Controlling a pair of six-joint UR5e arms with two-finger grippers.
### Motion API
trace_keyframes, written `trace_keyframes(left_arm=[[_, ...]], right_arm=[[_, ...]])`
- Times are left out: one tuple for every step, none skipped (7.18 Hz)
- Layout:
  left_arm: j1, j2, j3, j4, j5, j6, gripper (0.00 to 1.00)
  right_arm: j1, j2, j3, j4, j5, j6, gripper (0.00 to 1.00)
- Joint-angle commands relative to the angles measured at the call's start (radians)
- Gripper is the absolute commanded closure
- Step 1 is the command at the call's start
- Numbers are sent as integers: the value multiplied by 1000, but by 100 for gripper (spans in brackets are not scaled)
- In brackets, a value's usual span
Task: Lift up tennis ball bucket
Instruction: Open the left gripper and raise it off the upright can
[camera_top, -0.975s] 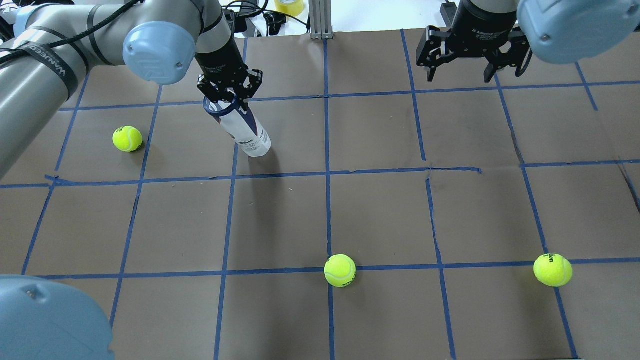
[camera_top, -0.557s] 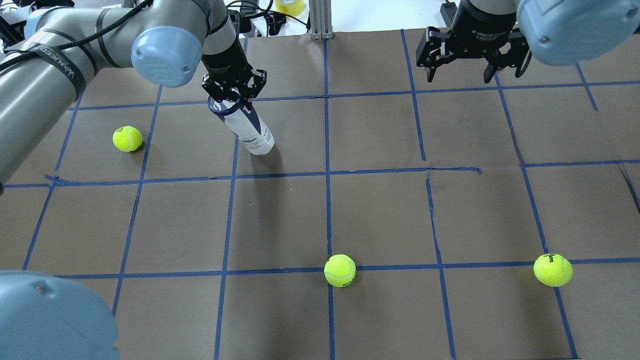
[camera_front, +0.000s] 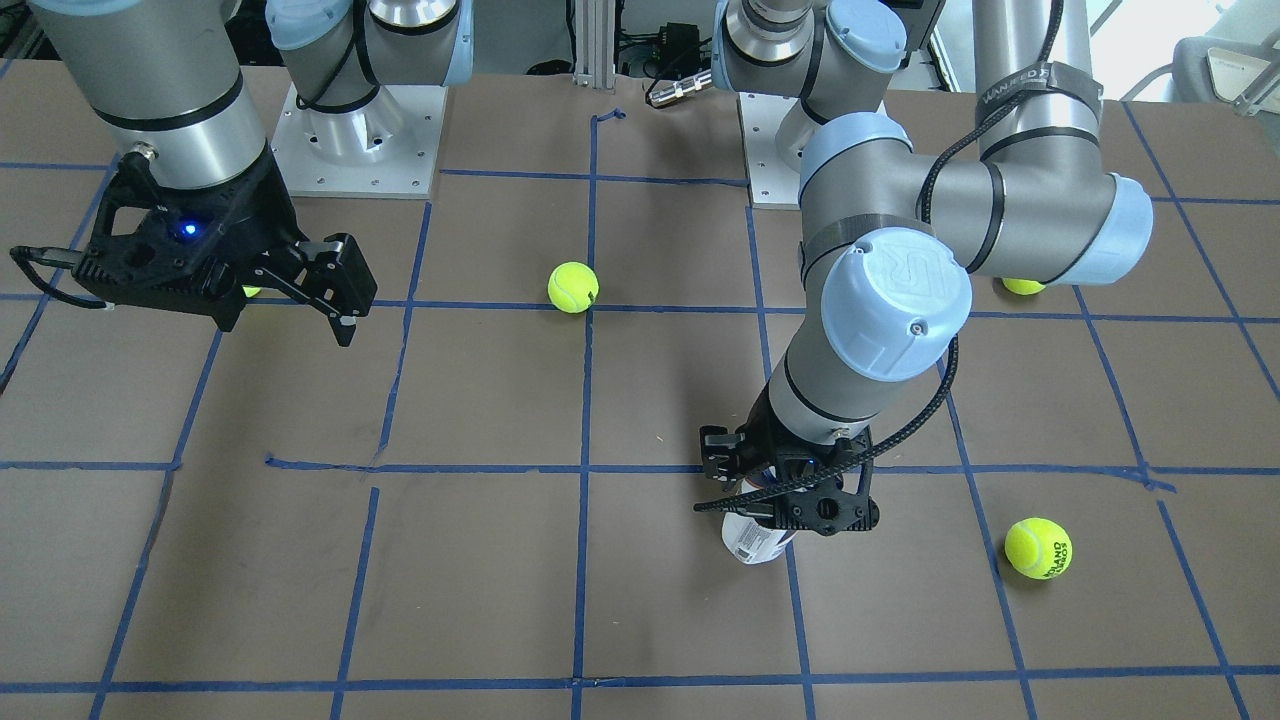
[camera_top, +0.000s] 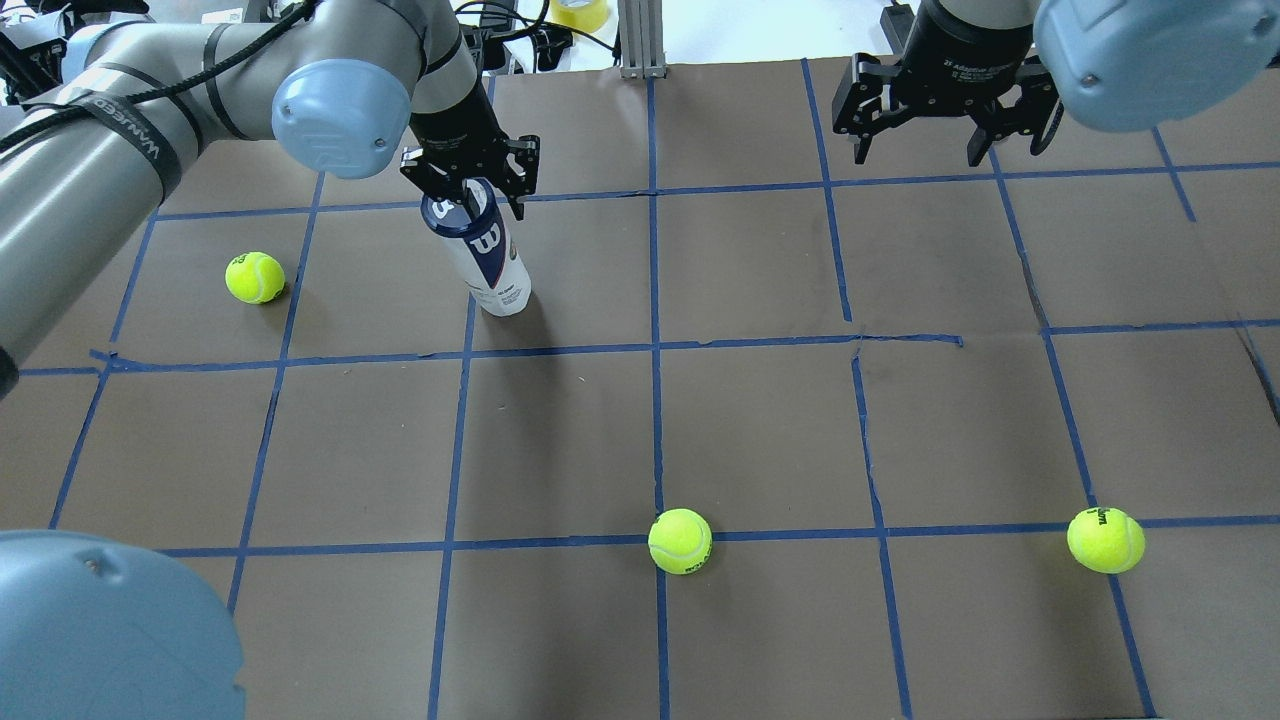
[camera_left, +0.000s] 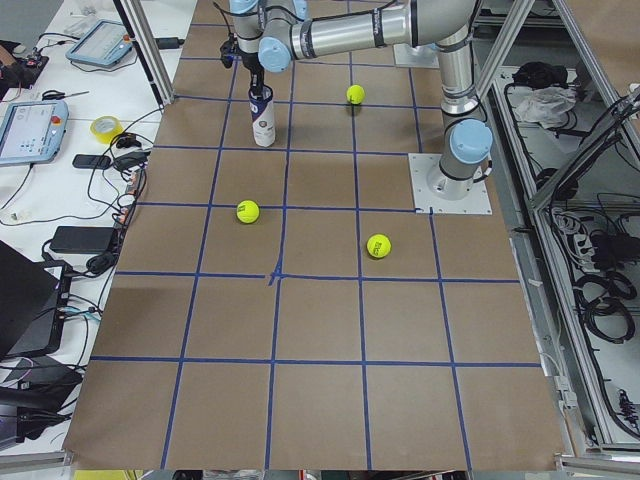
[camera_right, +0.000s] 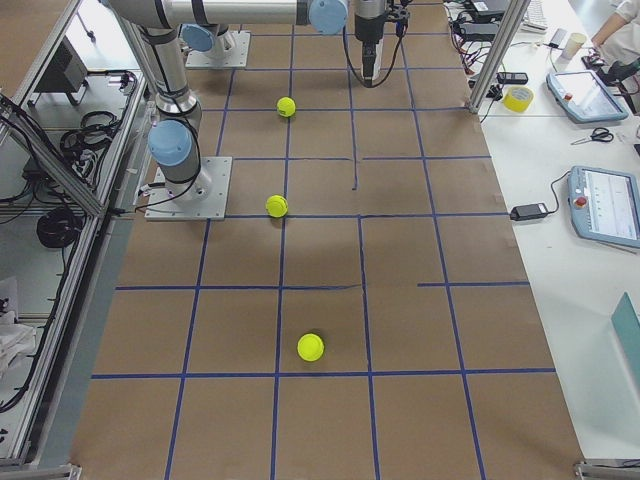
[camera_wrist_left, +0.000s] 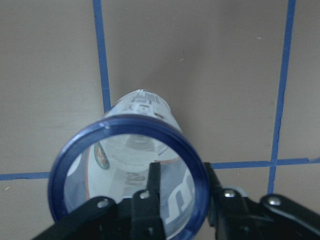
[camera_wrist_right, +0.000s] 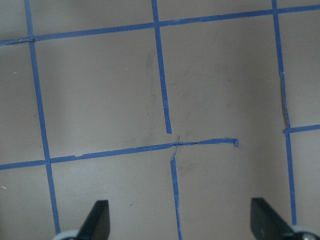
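The tennis ball bucket (camera_top: 487, 258) is a clear tube with a navy rim and a white "W" on navy. It stands slightly tilted at the far left of the table. My left gripper (camera_top: 468, 196) is opening at its rim. In the left wrist view one finger (camera_wrist_left: 152, 186) is inside the bucket (camera_wrist_left: 131, 165) and the other is outside. I cannot tell whether its base touches the table. It also shows in the front view (camera_front: 752, 541) under the left gripper (camera_front: 786, 503). My right gripper (camera_top: 924, 152) is open and empty, hovering at the far right.
Four tennis balls lie on the brown paper with its blue tape grid: one to the left of the bucket (camera_top: 255, 277), one near the middle of the near edge (camera_top: 680, 541), one at the near right (camera_top: 1105, 540), one by my left arm. The right wrist view shows only taped paper (camera_wrist_right: 165, 100).
My left gripper has barely moved and has begun to open at the rim. The bucket has turned so the "W" faces the overhead camera. The right arm has not moved.
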Motion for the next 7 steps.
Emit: trace_keyframes(left_arm=[[-8,17,2,0,-2,-11,0],[-12,20,2,0,-2,-11,0],[-12,26,2,-3,0,-11,0],[-14,44,4,-16,3,-11,0],[-15,70,10,-48,4,-8,0],[-12,92,42,-107,7,-8,0],[-6,112,86,-203,9,6,0]], right_arm=[[0,1,0,0,0,0,0],[0,2,0,0,0,0,0],[0,0,2,0,0,0,0],[0,0,2,0,0,0,0],[0,0,2,0,0,0,0],[0,0,2,0,0,0,0],[0,0,2,0,0,0,0]])
